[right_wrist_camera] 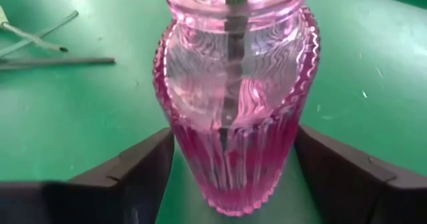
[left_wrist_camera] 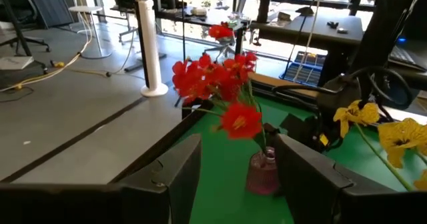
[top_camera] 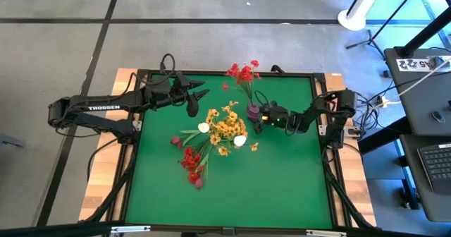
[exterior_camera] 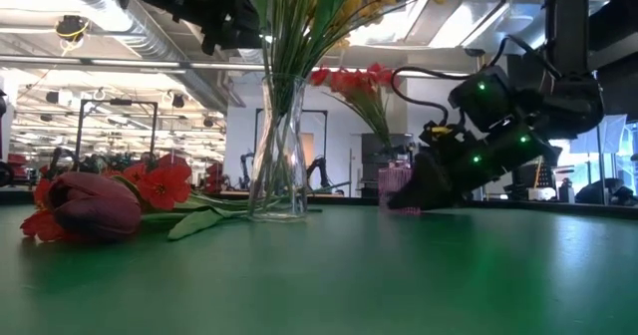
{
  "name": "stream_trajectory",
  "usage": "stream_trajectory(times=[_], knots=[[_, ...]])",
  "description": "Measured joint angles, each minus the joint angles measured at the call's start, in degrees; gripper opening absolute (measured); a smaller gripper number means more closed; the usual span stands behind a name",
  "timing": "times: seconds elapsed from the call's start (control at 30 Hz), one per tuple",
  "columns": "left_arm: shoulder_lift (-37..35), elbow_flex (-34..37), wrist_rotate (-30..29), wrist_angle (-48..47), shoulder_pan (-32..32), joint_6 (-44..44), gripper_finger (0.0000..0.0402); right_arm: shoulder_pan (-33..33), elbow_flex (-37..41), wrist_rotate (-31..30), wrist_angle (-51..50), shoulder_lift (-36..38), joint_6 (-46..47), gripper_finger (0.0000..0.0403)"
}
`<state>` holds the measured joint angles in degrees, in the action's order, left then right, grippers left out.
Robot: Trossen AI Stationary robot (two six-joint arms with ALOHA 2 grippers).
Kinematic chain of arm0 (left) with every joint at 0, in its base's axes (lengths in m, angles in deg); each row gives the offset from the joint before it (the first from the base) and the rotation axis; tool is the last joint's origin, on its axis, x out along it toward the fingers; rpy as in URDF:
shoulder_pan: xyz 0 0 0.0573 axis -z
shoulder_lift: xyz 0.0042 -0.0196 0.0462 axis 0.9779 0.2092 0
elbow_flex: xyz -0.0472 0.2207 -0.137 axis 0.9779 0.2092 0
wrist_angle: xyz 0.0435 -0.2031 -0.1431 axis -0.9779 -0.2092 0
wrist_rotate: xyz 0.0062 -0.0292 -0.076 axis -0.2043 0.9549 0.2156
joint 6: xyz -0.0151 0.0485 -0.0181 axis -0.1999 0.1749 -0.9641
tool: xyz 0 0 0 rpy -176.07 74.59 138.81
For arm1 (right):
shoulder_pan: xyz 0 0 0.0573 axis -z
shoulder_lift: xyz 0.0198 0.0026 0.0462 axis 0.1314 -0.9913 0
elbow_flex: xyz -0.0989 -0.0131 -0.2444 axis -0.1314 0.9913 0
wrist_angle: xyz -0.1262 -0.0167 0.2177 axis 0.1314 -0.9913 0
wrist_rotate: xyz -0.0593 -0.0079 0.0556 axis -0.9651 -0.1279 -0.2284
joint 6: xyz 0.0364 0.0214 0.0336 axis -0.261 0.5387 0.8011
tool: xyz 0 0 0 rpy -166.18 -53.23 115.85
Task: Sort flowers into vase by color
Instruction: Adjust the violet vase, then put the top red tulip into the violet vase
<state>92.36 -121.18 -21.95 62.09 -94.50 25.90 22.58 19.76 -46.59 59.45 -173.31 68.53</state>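
1. Two vases stand on the green surface [top_camera: 282,180]: a small ribbed pink glass vase [right_wrist_camera: 233,111] with red blossom clusters [top_camera: 243,73], and a tall clear glass vase [exterior_camera: 280,146] just beside it holding yellow blossom clusters [top_camera: 225,128].
2. White tulip buds [top_camera: 240,141] stand in the clear vase and dark maroon buds [exterior_camera: 95,205] lie near it; their count is unclear.
3. The right gripper [right_wrist_camera: 230,174] straddles the pink vase, its fingers spread and clear of the glass.
4. The left gripper [top_camera: 199,94] hovers parted beyond the clear vase, empty.

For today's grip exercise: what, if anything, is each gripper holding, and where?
Nothing is held. The right gripper stands open around the pink vase's lower body; the left gripper is open, empty.
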Motion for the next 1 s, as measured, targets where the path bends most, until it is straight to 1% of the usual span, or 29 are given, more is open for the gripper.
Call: stream_trajectory(times=[0.23,0.37,0.53,0.67,0.87,0.9,1.0], knots=[[0.0,0.0,0.0,0.0,0.0,0.0,0.0184,0.0,0.0,0.1,-11.4,7.4,0.1,0.0308],[0.0,0.0,0.0,0.0,0.0,0.4,0.0184,0.0,0.1,1.3,-18.4,11.9,0.8,0.0308],[0.0,0.0,-0.3,-0.6,0.0,0.8,0.0184,-0.1,0.2,1.6,-27.3,18.5,2.0,0.0308],[0.0,0.0,-3.0,-2.1,0.0,1.6,0.0184,-0.1,0.1,1.2,-33.8,24.5,2.1,0.0308],[0.0,0.0,-3.7,-3.7,0.0,2.0,0.0184,-0.1,0.1,1.2,-42.0,33.9,2.0,0.0308],[-0.1,0.0,-4.3,-4.1,0.0,2.5,0.0184,-0.1,0.1,1.2,-43.4,35.7,1.9,0.0308],[-0.6,0.0,-9.1,-6.3,0.0,4.0,0.0184,-0.1,0.1,1.1,-46.7,40.7,0.8,0.0308]])
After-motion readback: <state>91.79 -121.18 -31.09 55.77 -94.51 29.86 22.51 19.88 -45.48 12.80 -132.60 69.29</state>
